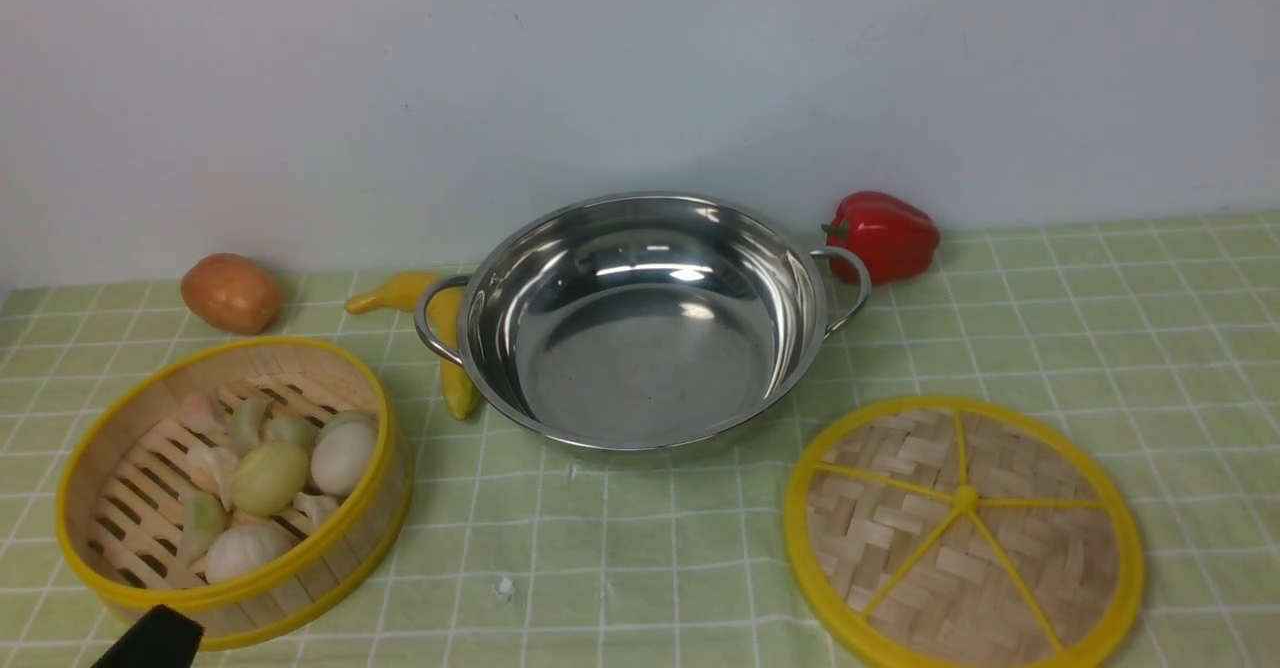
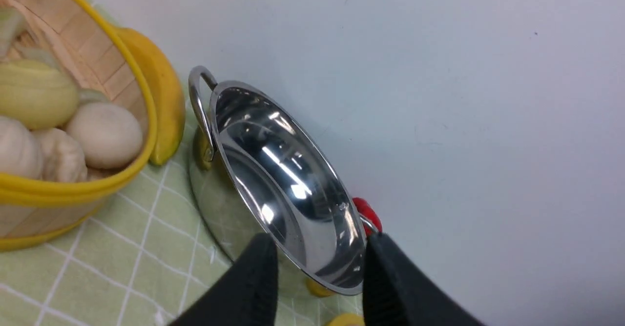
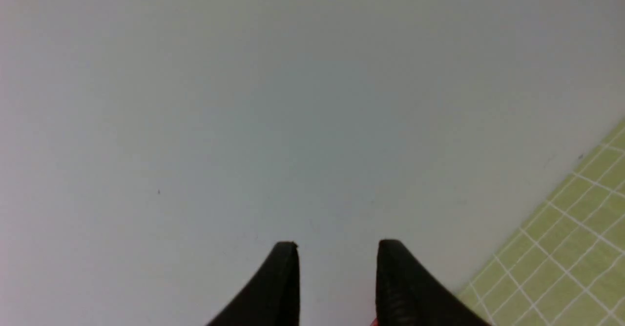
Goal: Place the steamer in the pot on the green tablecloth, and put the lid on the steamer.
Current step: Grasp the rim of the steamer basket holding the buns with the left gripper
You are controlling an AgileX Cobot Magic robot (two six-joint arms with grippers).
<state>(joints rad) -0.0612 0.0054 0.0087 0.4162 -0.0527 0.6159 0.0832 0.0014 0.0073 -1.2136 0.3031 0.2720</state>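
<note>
The steamer (image 1: pixel 232 478), a bamboo basket with yellow rims and pale toy dumplings and buns, sits at the front left of the green tablecloth (image 1: pixel 650 548). It also shows in the left wrist view (image 2: pixel 73 121). The empty steel pot (image 1: pixel 640 318) stands at the middle back and shows in the left wrist view (image 2: pixel 288 189). The lid (image 1: pixel 963 533) lies flat at the front right. My left gripper (image 2: pixel 320 248) is open and empty; one black tip (image 1: pixel 150 640) shows beside the steamer's near rim. My right gripper (image 3: pixel 337 250) is open and empty, facing the wall, out of the front view.
A red bell pepper (image 1: pixel 885 235) lies behind the pot's right handle. A yellow banana (image 1: pixel 440 323) lies against the pot's left handle, and a brown potato (image 1: pixel 231 293) lies at the back left. A pale wall (image 1: pixel 640 78) closes the back.
</note>
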